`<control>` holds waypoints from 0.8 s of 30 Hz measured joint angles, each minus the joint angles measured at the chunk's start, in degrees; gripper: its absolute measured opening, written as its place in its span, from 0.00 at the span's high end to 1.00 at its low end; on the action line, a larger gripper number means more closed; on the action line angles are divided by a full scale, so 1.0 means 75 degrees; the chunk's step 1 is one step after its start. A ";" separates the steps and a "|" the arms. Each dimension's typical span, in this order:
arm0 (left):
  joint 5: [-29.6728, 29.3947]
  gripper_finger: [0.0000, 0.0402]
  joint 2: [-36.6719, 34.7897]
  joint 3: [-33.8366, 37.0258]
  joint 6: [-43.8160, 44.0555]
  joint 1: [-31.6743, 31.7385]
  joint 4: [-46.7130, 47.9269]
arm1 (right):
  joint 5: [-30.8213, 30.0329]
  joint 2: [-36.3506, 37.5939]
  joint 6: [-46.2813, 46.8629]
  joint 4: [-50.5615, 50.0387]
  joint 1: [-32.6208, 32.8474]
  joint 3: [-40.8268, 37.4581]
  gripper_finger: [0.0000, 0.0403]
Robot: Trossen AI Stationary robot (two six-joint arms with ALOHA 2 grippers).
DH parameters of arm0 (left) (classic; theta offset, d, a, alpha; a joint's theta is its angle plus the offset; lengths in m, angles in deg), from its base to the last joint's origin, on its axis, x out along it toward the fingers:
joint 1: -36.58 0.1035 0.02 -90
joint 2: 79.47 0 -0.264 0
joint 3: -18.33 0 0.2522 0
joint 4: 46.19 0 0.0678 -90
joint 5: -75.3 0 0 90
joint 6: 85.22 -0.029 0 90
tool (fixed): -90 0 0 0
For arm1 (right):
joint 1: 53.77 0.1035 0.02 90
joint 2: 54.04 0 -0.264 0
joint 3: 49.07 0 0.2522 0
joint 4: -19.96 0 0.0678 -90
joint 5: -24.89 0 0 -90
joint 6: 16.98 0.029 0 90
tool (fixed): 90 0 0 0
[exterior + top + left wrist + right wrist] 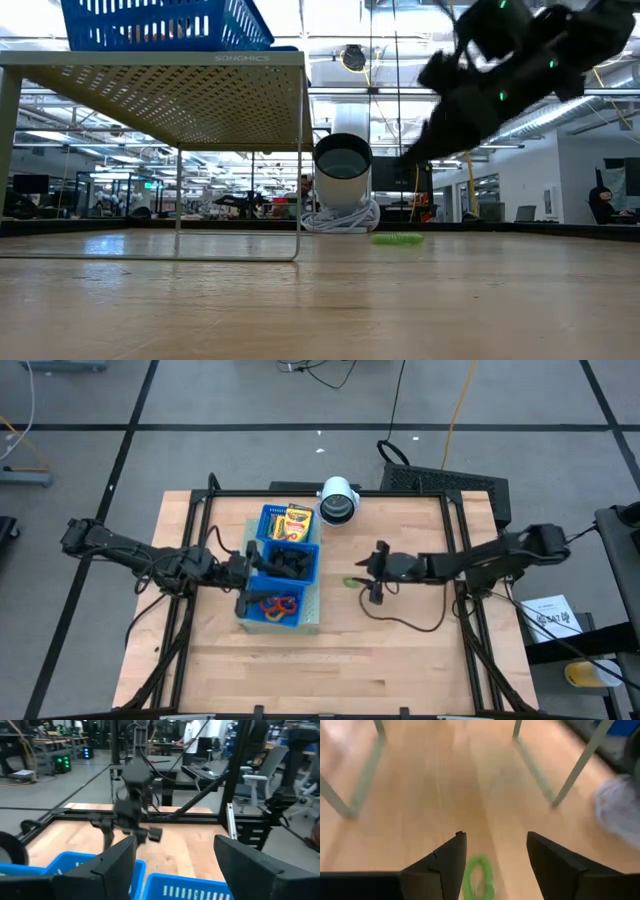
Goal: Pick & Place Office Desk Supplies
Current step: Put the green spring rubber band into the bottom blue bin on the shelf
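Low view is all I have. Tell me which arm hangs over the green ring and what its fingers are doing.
Observer: The right gripper; its fingers stand open, with the green ring on the table below them.
Operator: Report what the blue tray holds.
Observer: The blue tray has crayon boxes in its far compartment, black clips in the middle and coloured rings in the near one.
Operator: Locate the other arm.
Observer: The left gripper sits at the tray's left edge, open and empty.

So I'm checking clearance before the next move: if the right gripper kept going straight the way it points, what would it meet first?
Most likely the bare table top under the rack, past the green ring. Beyond it stand the legs of the raised rack; depth there is unclear.
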 joint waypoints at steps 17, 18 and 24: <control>-0.0152 0.34 0.0026 0.0000 -0.0307 0.0002 0.0006 | 0.0398 -0.2679 0.0133 0.0828 -0.0197 0.0011 0.51; -0.0153 0.34 0.0026 0.0000 -0.0293 0.0003 0.0010 | 0.0394 -0.2745 0.0132 0.0875 -0.0227 0.0011 0.51; -0.0156 0.36 0.0026 0.0000 -0.0280 0.0009 0.0052 | 0.0951 -0.2888 0.0116 0.0757 -0.0397 0.0014 0.62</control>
